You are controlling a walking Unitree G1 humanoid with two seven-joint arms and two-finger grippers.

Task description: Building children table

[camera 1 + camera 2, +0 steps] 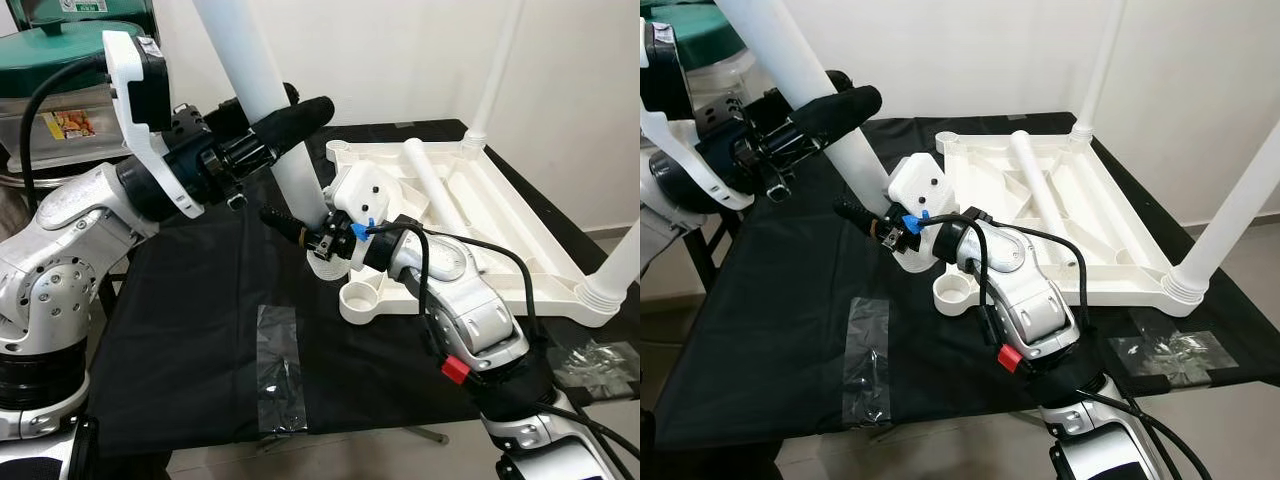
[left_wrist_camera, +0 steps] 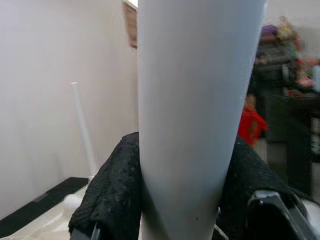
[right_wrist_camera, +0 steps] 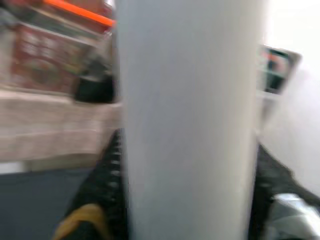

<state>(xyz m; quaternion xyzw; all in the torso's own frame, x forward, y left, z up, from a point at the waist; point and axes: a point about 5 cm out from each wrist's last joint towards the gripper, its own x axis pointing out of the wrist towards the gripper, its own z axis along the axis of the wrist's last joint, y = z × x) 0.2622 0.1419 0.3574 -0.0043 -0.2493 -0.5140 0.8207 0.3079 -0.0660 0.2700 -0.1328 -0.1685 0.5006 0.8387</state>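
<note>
While you have the white table leg [image 1: 262, 95] caught between both grippers, treat it as a light, stiff, smooth plastic tube — it will not bend, but it can slide through the padded fingers if the hold slackens. Your left gripper [image 1: 285, 122] is closed around it high on the shaft, and your right gripper [image 1: 300, 232] is closed around it low down, near its foot, just beside the empty round socket [image 1: 361, 298] at the near corner of the upturned white tabletop [image 1: 500, 215]. Both wrist views show the tube pressed between the black fingers [image 2: 107, 187], so neither set of jaws has any spare gap. Keep the lower hold close to the end, since that is where you steer it into the socket.

Count what lies on the black cloth [image 1: 190, 330]: one tabletop, upside down, and four legs in all — the one in your grip, two already standing in the far corner [image 1: 492, 80] and the right corner [image 1: 620, 265], and one lying loose inside the tabletop frame [image 1: 432, 185]. Two patches of clear tape [image 1: 280, 365] sit on the cloth.
</note>
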